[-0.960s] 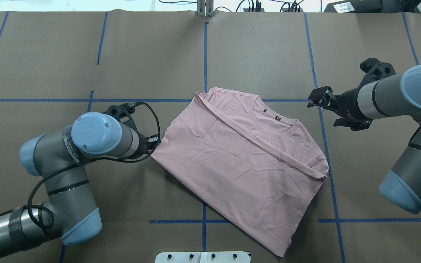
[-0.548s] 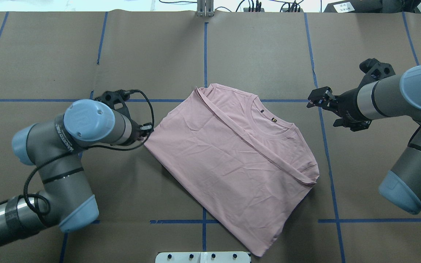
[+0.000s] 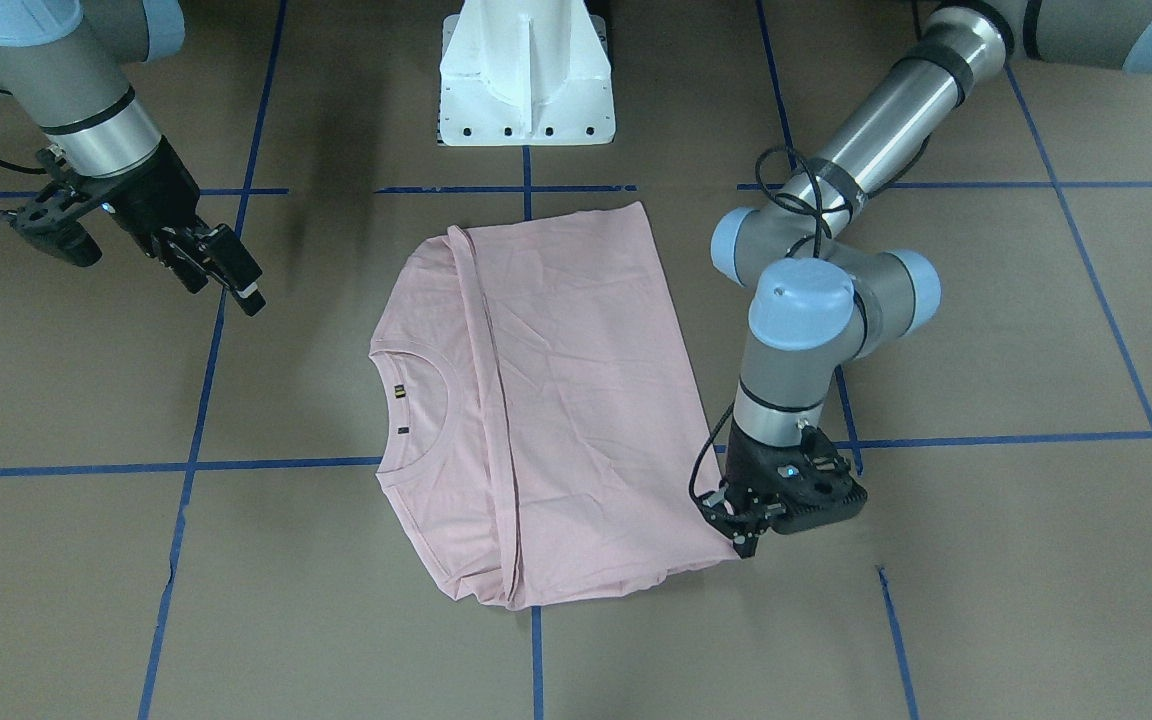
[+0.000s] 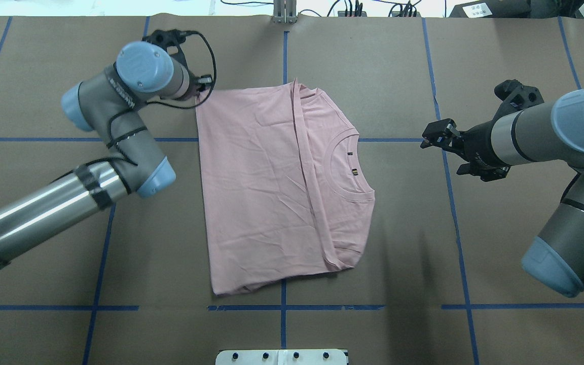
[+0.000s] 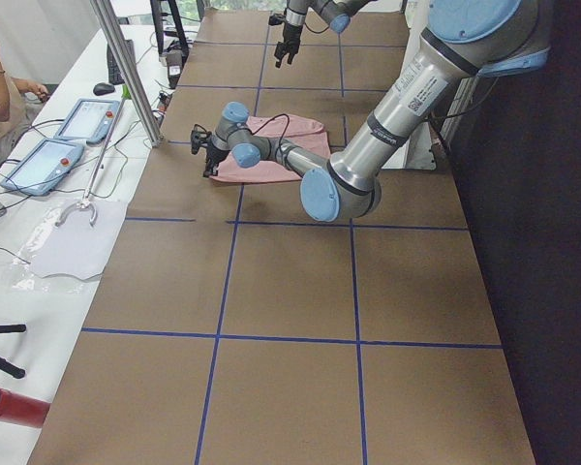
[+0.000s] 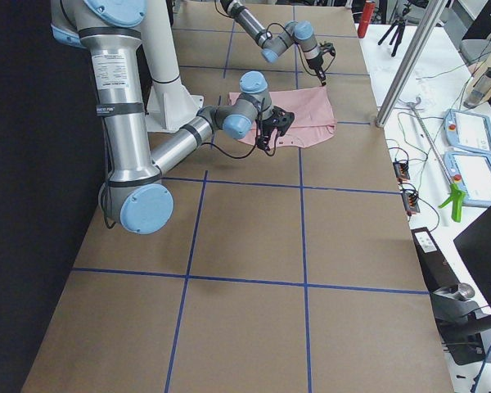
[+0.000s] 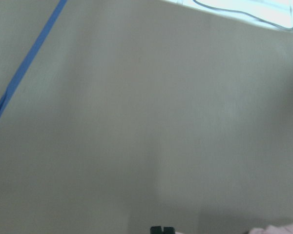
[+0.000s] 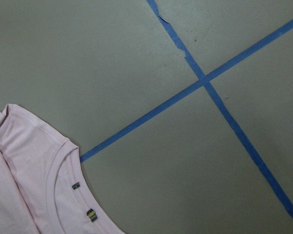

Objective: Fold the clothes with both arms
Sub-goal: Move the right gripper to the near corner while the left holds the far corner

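T-shirt (image 4: 261, 187) corner between left fingers (image 3: 744, 538), well apart from right fingers (image 4: 433, 133)

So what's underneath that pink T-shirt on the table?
Only the brown table covering and blue tape lines visibly run beneath the T-shirt. Whatever else lies under it, or between its folded layers, is hidden.

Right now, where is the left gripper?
In the overhead view, the left gripper is at upper left, down at the table on the far left corner of the pink T-shirt.
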Robot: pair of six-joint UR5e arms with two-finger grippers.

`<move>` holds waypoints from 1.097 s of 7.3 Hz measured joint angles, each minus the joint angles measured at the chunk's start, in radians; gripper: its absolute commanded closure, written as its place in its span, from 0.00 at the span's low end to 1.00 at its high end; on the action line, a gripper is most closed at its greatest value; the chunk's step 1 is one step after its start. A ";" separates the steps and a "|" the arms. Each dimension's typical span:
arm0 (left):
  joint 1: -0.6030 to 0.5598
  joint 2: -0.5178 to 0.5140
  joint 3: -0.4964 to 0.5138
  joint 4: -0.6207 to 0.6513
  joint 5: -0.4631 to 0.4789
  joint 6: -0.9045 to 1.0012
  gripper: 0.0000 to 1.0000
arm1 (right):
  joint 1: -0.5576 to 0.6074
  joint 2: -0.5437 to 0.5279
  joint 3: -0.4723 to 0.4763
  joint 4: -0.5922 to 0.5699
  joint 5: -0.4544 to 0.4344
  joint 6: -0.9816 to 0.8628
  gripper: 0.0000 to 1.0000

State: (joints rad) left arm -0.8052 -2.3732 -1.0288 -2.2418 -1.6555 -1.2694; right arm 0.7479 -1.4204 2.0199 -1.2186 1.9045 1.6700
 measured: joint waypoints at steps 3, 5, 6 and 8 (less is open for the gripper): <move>-0.025 0.036 0.002 -0.103 -0.013 0.016 0.38 | -0.119 0.066 -0.003 -0.002 -0.070 0.043 0.00; -0.023 0.145 -0.190 -0.101 -0.108 -0.020 0.38 | -0.302 0.120 -0.006 -0.012 -0.205 0.181 0.01; -0.022 0.177 -0.237 -0.100 -0.143 -0.041 0.38 | -0.402 0.154 -0.018 -0.022 -0.289 0.268 0.03; -0.021 0.204 -0.271 -0.101 -0.162 -0.057 0.38 | -0.521 0.256 -0.094 -0.081 -0.405 0.381 0.08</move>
State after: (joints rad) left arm -0.8264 -2.1696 -1.2995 -2.3423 -1.8170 -1.3267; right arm 0.2267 -1.1643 1.9258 -1.2994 1.4991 2.0514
